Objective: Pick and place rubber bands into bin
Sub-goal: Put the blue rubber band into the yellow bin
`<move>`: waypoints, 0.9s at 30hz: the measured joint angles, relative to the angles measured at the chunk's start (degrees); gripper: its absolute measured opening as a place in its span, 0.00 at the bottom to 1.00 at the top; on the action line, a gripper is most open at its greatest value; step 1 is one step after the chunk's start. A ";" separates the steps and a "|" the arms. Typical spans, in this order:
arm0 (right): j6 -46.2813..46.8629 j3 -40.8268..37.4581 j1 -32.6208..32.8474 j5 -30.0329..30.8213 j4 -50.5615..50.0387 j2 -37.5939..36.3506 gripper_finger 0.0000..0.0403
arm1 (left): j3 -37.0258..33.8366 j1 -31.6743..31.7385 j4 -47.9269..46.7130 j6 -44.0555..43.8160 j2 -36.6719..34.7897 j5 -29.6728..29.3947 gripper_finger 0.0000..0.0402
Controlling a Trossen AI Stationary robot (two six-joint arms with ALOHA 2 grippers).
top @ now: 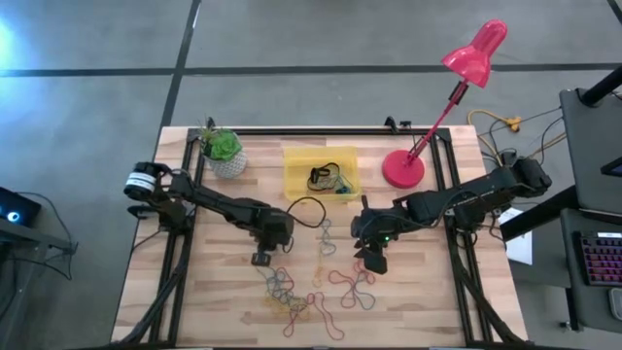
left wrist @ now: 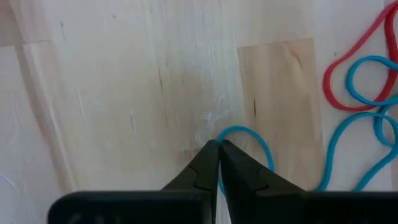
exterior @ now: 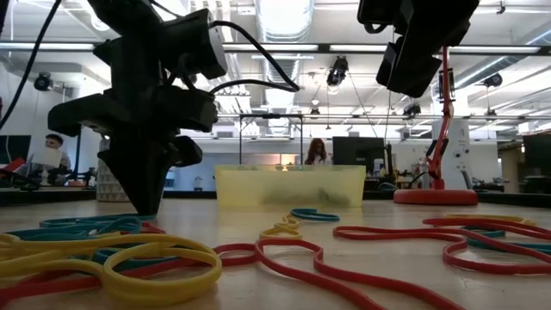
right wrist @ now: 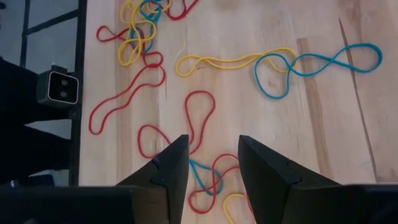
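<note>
- We see the left gripper (left wrist: 219, 149) down at the wooden table (top: 428, 301), fingertips pressed together on a blue rubber band (left wrist: 258, 146) — the loop's thin strand runs between the tips and curves out beside them
- In the low view the same left gripper (exterior: 142, 202) stands with its tip on the table top, at the edge of the loose pile of bands
- The right gripper (right wrist: 213, 163) hangs above the table with its fingers apart, nothing between them; below it we see red bands (right wrist: 199, 121), and farther off a long yellow band (right wrist: 230, 61) joined end to end with a blue one (right wrist: 323, 62)
- From above, the right gripper (top: 373, 255) sits right of the table's middle, the left gripper (top: 262, 257) left of it, the scattered rubber bands (top: 311, 292) spread on the near half of the table between and in front of them
- The bin (top: 296, 180) — a yellow see-through tray — lies at the far middle of the table and holds a small tangle of bands (top: 328, 179) already
- A potted plant (top: 224, 151) stands left of the bin, a red lamp (top: 403, 167) right of it; both are clear of the grippers
- A black cable loop (top: 309, 209) sticks out in the air from the left arm's wrist
- A person (exterior: 317, 152) shows far behind the table in the low view
</note>
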 joint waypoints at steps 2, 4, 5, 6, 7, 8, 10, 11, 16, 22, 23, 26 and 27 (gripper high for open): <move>0.01 0.00 0.00 0.01 0.02 0.00 0.32 | 0.17 0.02 0.07 -0.11 -2.23 -0.01 0.00; 0.20 0.00 0.00 0.01 0.02 0.00 0.32 | 0.08 0.02 0.75 -1.03 -4.42 -0.32 0.00; 0.22 0.00 0.00 0.01 0.02 0.00 0.32 | -0.05 0.02 0.86 -1.33 -5.81 -0.68 0.00; 0.24 0.00 0.00 0.01 0.02 0.00 0.32 | -0.23 0.00 0.97 -1.36 -6.76 -1.91 0.00; 0.24 0.00 0.00 0.01 0.02 0.00 0.32 | -0.29 0.08 0.91 -1.40 -7.75 -3.48 0.00; 0.24 0.00 0.00 0.01 0.07 0.00 0.32 | -0.31 0.23 1.00 -1.61 -9.26 -4.57 0.00; 0.28 0.00 -0.02 0.20 0.11 0.00 0.32 | -0.29 0.26 1.83 -1.90 -12.20 -5.93 0.00; 0.38 0.00 -0.02 0.26 0.19 0.00 0.32 | -0.30 0.18 1.88 -1.95 -13.52 -5.89 0.00; 0.39 0.00 -0.02 0.40 0.29 0.00 0.32 | -0.42 0.15 2.46 -2.57 -18.49 -7.77 0.00; 0.48 0.00 -0.02 0.45 0.37 0.00 0.32 | -0.44 0.13 4.54 -2.59 -23.28 -9.45 0.00; 0.50 0.02 -0.02 0.48 0.37 0.00 0.32 | -0.31 0.11 4.90 -2.48 -23.89 -10.22 0.00; 0.61 0.02 -0.02 1.33 0.37 0.00 0.32 | -0.31 0.13 4.77 -1.61 -24.90 -11.29 0.00; 0.62 0.02 -0.02 1.35 0.37 0.00 0.32 | -0.26 0.13 4.86 -1.38 -25.12 -11.70 0.00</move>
